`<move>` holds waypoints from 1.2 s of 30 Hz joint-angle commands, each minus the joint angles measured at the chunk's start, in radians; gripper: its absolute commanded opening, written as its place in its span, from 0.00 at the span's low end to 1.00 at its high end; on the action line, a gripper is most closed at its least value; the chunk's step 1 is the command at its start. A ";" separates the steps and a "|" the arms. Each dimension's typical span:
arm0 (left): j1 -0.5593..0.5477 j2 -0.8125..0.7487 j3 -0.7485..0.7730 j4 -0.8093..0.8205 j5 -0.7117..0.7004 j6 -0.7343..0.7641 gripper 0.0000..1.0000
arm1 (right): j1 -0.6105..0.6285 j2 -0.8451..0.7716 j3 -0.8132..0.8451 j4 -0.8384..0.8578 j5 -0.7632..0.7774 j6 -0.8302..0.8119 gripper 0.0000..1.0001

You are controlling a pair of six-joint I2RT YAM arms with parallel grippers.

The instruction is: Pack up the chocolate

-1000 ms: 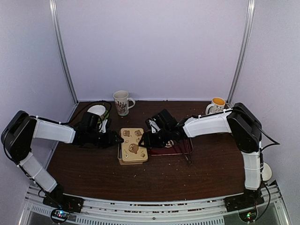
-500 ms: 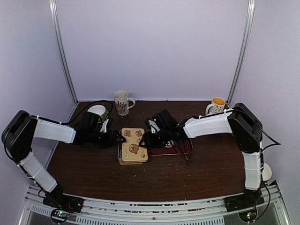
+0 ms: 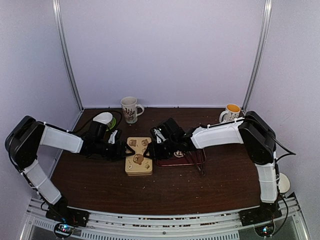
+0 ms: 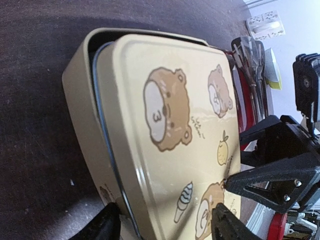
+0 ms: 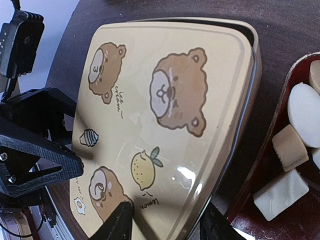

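Dark wood table under both arms, and everything I care about sits mid-board: the bear tin, and just to its right the red tray. The chocolate is on that tray, white and tan pieces loose at its left end, none of it visibly in the tin. The lid rests on the base but skewed, with a strip of the base rim showing along one side, so I judge the two arms are working it from opposite sides to brace the tin while the lid is shifted. Left gripper has its jaws apart astride the tin's left edge, one finger by the wall and one over the lid; right gripper straddles the lid's right edge the same way. Whether either pair actually pinches the metal, I cannot tell from either wrist view. Against a second ago, the lid has turned slightly and slid a touch left, and the right gripper has followed it across
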 commanded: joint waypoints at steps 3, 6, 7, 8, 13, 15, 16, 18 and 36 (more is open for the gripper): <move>0.003 -0.002 0.000 0.052 0.051 -0.010 0.63 | 0.016 0.028 0.031 0.002 0.030 0.013 0.47; 0.003 0.000 0.001 0.039 0.042 -0.001 0.62 | 0.013 0.028 0.032 -0.001 0.041 0.011 0.47; 0.002 0.000 0.002 0.031 0.036 0.003 0.62 | 0.013 0.026 0.032 -0.001 0.042 0.009 0.48; 0.002 0.000 0.001 0.025 0.029 0.007 0.61 | 0.013 0.026 0.032 -0.005 0.042 0.007 0.48; 0.002 -0.025 -0.007 -0.024 -0.031 0.043 0.61 | 0.014 0.007 0.025 -0.018 0.057 -0.013 0.53; 0.003 -0.030 -0.006 -0.040 -0.042 0.052 0.62 | 0.011 -0.008 0.018 -0.022 0.070 -0.030 0.58; 0.002 -0.035 -0.006 -0.043 -0.045 0.055 0.63 | 0.010 -0.014 0.015 -0.023 0.075 -0.037 0.60; 0.002 -0.043 -0.009 -0.044 -0.048 0.061 0.64 | 0.001 -0.025 0.011 -0.024 0.080 -0.048 0.63; 0.021 0.037 0.056 -0.065 -0.070 0.110 0.64 | -0.075 -0.007 0.095 -0.013 0.025 -0.127 0.82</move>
